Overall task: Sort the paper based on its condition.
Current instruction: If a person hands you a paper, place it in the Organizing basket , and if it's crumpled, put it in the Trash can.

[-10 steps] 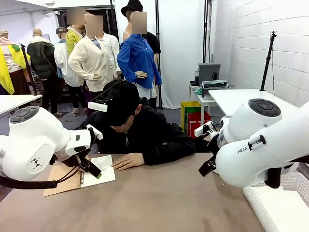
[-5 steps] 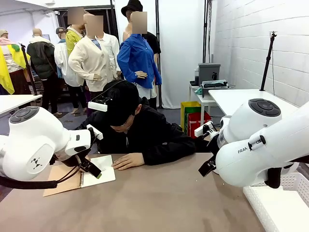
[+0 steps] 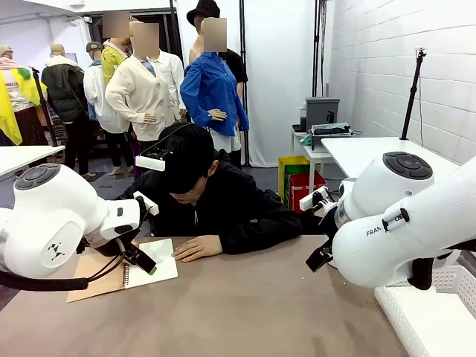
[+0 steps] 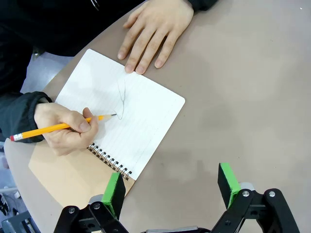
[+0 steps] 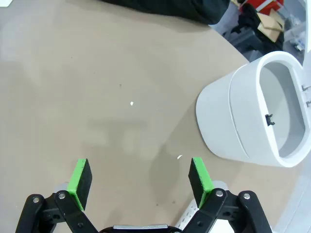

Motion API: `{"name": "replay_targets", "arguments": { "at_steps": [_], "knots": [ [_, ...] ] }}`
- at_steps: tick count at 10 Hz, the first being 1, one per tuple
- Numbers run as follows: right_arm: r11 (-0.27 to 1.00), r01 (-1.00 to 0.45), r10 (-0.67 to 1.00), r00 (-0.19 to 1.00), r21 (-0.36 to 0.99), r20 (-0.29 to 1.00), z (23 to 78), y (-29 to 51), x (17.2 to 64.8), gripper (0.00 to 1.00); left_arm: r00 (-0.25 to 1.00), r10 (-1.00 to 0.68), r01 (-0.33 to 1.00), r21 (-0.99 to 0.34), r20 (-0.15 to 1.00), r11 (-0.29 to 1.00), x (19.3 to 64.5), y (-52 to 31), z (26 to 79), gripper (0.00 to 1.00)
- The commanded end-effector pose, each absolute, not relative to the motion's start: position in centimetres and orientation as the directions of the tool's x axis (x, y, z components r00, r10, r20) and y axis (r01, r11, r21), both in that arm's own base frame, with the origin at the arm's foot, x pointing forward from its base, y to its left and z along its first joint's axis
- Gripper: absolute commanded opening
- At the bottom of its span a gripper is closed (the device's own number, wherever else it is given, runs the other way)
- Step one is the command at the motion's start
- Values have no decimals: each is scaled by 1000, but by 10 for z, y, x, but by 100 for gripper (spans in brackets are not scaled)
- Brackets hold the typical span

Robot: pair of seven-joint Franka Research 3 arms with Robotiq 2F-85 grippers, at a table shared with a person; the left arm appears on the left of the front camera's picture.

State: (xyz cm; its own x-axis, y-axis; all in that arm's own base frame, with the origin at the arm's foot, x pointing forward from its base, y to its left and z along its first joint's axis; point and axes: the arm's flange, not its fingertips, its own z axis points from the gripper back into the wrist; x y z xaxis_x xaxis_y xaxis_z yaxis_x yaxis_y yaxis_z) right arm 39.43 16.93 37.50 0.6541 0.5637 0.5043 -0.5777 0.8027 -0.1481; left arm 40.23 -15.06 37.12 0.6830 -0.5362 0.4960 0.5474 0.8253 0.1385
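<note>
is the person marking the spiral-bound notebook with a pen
No, the person's hand holds a yellow wooden pencil with a pink eraser to the lined white spiral-bound notebook.

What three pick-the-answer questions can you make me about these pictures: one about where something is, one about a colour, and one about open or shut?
1. Where does the person's free hand rest?
A) on the notebook page
B) inside a white bin
C) on a robot arm

2. What colour is the pencil?
A) blue
B) yellow-orange
C) purple

3. How do the left arm's jaws stand?
A) open, with nothing between them
B) shut on the pencil
C) shut on a paper ball

Answers:
1 A: it lies flat on the lined page.
2 B: the shaft in the drawing hand is yellow-orange, with a pink eraser at its end.
3 A: the green pads stand wide apart over the table.
</note>
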Motion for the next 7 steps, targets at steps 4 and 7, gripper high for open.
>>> {"name": "replay_targets", "arguments": {
  "at_steps": [4, 7],
  "knots": [
    [803, -578, 564, 654, -148, 504, 375, 169, 394, 100, 683, -536, 547, 139, 496, 825, 402, -151, 371, 100],
    [793, -606, 569, 700, -62, 431, 377, 180, 384, 100, 685, -563, 624, 27, 463, 781, 401, -150, 383, 100]
  ]
}}
